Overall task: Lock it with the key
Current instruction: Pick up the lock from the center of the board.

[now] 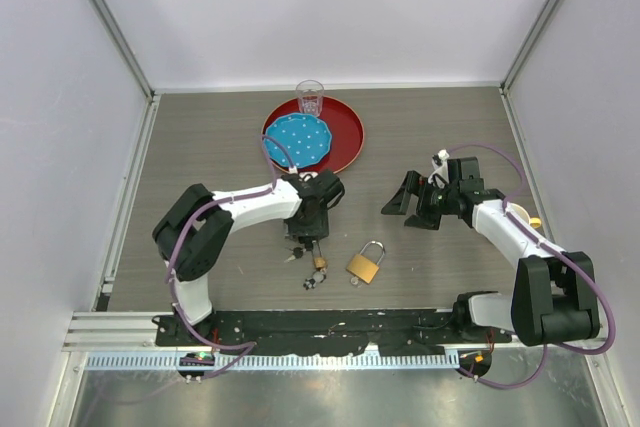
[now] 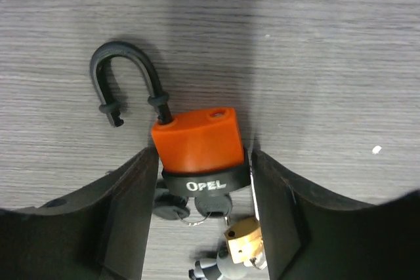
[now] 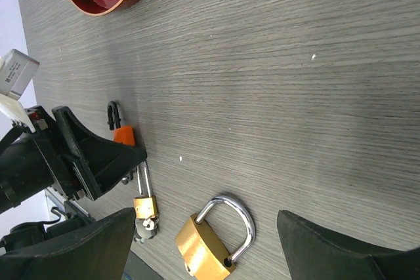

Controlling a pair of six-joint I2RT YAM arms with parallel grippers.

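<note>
Your left claw straddles the orange padlock lying on the table, shackle open, keys at its base; whether it grips yet cannot be told. Square the pinch on the body, clear of the keys. Your right claw stands wide, empty.

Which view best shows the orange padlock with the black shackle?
The left wrist view: the orange padlock fills the centre, black shackle swung open, lettering legible. The right wrist view shows only a distant orange sliver with the shackle. In the top external view the left gripper covers it.
</note>
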